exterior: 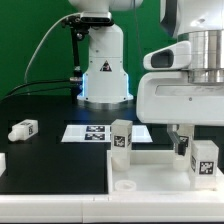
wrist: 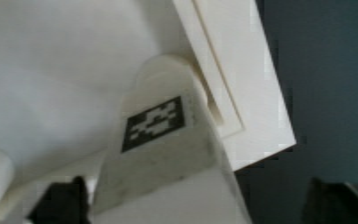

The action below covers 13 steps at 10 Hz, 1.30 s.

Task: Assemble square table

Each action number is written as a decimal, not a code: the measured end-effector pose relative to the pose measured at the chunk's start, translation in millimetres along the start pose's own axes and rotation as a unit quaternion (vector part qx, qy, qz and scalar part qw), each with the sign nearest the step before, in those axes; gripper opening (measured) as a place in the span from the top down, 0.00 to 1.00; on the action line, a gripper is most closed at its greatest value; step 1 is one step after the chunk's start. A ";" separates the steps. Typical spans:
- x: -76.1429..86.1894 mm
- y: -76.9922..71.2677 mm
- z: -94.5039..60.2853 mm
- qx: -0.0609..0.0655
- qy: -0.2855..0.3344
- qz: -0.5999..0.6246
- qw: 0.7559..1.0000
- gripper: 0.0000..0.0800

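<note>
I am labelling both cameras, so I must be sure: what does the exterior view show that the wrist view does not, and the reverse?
Only the exterior view: the robot base, the marker board, a lying leg and an upright leg. Only the wrist view: a close look at one tag, with the fingertips parted. Both: the square slab, the open pincer and, probably, the third leg beside it.

One white square slab (exterior: 150,172), three tagged legs in the exterior view, one lying leg (exterior: 22,128), two standing legs (exterior: 122,140) (exterior: 203,160), one marker board (exterior: 90,132), two dark fingers (wrist: 60,200) (a cropped white piece (exterior: 2,160) at the exterior view's left edge left uncounted, kind unclear).
</note>
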State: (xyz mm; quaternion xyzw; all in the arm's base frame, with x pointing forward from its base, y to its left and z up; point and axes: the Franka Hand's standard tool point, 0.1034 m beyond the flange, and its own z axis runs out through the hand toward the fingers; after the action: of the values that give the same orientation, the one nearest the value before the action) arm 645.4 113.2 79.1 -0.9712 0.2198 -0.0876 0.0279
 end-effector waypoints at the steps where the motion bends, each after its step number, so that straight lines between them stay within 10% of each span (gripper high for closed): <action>1: -0.1 0.0 0.1 0.000 0.000 0.011 1.000 0.43; 2: -0.3 0.0 0.4 0.000 -0.001 0.054 0.999 0.64; 5: -2.8 5.3 0.9 -0.018 -0.011 0.262 0.965 0.64; 9: -4.4 7.2 1.8 -0.017 -0.024 0.599 0.800 0.64; 11: -4.9 7.3 1.8 -0.018 -0.024 0.618 0.786 0.64; 13: -4.1 7.4 1.6 -0.015 -0.024 0.520 0.854 0.64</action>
State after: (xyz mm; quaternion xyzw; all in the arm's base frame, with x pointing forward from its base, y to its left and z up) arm 639.0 108.3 76.2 -0.7173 0.6933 -0.0338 0.0603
